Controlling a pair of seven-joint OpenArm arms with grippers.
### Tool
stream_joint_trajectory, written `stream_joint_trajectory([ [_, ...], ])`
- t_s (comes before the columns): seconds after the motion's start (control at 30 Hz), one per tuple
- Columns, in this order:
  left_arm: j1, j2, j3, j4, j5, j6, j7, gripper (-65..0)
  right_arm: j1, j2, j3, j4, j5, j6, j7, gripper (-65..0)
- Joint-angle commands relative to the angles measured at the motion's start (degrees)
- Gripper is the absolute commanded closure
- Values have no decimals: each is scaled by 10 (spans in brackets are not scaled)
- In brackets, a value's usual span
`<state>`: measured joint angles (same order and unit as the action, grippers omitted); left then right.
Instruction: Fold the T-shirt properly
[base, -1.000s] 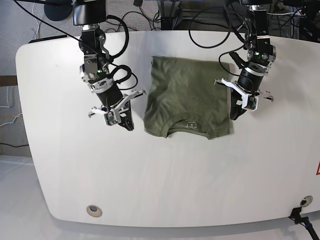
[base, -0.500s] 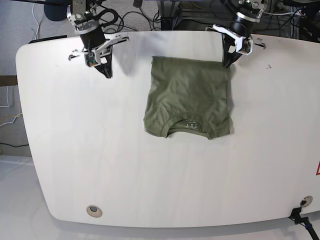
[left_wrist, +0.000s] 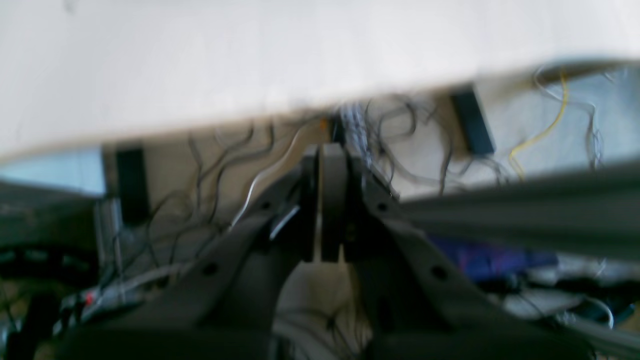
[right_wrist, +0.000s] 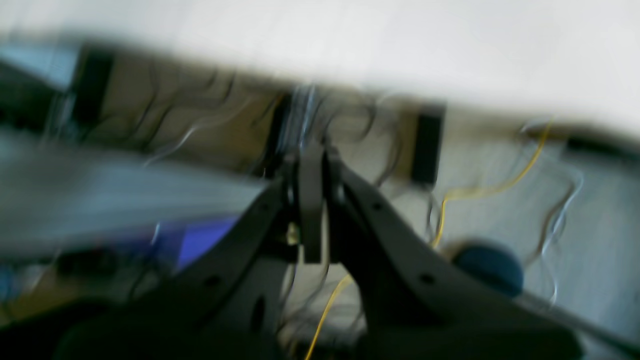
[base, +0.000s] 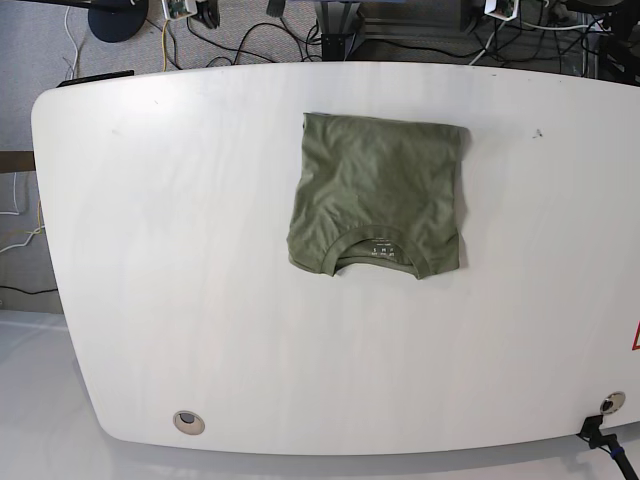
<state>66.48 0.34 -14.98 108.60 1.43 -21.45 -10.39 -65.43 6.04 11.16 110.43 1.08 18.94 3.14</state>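
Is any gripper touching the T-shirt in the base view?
No, the T-shirt lies alone on the white table, with no gripper over it.

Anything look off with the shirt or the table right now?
Nothing serious. The T-shirt lies folded into a rough square on the table, collar toward the near edge. It sits slightly askew, with its near edge uneven and a few wrinkles. No spills or damage visible.

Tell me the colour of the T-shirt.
Plain olive green, no pattern; the T-shirt shows best in the base view.
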Motion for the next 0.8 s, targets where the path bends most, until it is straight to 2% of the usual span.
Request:
stream_joint_trajectory([
  [0.0, 28, -1, -14, 6, -7, 0, -14, 0, -36, 0, 2, 4, 4, 1, 24, 0],
  [0.07, 36, -3, -14, -7, -7, -1, -14, 0, -45, 0, 1, -21, 4, 1, 25, 0],
  [0.13, 35, -3, -14, -31, -7, -1, -14, 0, -41, -13, 0, -67, 4, 1, 27, 0],
  [0.3, -16, -3, -10, -140, -7, -2, -14, 0, 20, -22, -1, -191, 1, 3, 27, 0],
  [0.7, -223, -5, -9, -493, -2, -3, -13, 0, 223, -19, -2, -491, -2, 6, 43, 0],
  [0.77, -264, -16, -9, -555, -2, -3, -13, 0, 250, -19, -2, -523, -19, 6, 43, 0],
])
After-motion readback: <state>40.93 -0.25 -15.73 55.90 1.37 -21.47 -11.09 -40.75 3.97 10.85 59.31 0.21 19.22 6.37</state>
